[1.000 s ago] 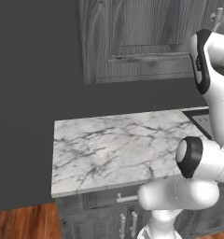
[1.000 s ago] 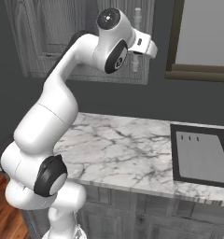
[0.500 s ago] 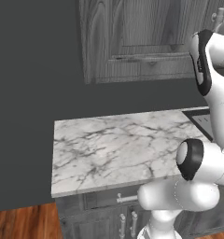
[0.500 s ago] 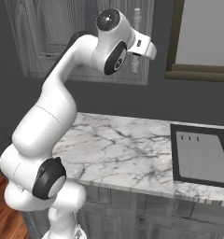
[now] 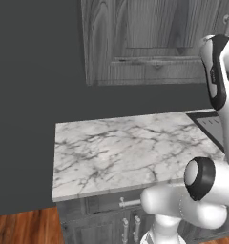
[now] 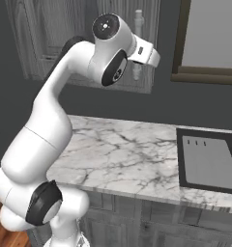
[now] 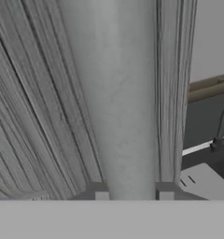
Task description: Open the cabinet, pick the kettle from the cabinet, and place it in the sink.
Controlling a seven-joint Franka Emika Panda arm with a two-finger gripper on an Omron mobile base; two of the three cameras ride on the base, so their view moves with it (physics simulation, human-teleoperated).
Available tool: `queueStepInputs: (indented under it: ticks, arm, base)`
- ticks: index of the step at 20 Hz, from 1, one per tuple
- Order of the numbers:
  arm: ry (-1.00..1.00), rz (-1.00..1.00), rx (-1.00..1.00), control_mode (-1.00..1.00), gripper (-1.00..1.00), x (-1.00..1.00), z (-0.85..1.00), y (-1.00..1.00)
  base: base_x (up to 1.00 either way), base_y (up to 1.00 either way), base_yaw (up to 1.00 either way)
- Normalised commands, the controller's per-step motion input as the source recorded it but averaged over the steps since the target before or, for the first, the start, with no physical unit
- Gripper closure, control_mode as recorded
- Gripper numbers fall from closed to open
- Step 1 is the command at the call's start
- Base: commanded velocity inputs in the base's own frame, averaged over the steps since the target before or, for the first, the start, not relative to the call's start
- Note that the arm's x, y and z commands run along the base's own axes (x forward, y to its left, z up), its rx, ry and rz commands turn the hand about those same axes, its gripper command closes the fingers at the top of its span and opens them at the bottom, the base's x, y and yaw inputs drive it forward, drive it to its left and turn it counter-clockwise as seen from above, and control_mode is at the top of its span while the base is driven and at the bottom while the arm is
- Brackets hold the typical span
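Grey bar handle (image 7: 125, 102) clamped in hand (image 7: 132, 193) at cabinet (image 5: 150, 43) door's edge.

Cabinet (image 5: 150, 43) grey wood-grain, matt; countertop (image 5: 126, 152) smooth veined marble.

The light around me is even and soft, with no glare. The grey-veined marble tabletop (image 5: 130, 147) is the brightest surface; the plain dark grey wall (image 5: 35, 95) stays dim. My arm casts barely any shadow. From my hand's camera, the light-grey cylindrical bar handle (image 7: 116, 98) looks smeared and soft-edged. All pictures are coarse, slightly grainy renders.
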Motion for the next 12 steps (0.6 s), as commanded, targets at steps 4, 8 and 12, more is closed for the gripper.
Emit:
queueStepInputs:
  ticks: [4, 8, 12]
  arm:
    - [0.0, -0.04, 0.0, -1.0, 1.0, -0.53, 0.0, 0.17]
    - [0.0, -0.05, 0.0, -1.0, 1.0, -0.57, 0.0, 0.14]
    - [0.0, -0.05, 0.0, -1.0, 1.0, -0.6, 0.0, 0.12]
  base:
    - [0.0, 0.0, 0.0]
    - [0.0, 0.0, 0.0]
    - [0.0, 0.0, 0.0]
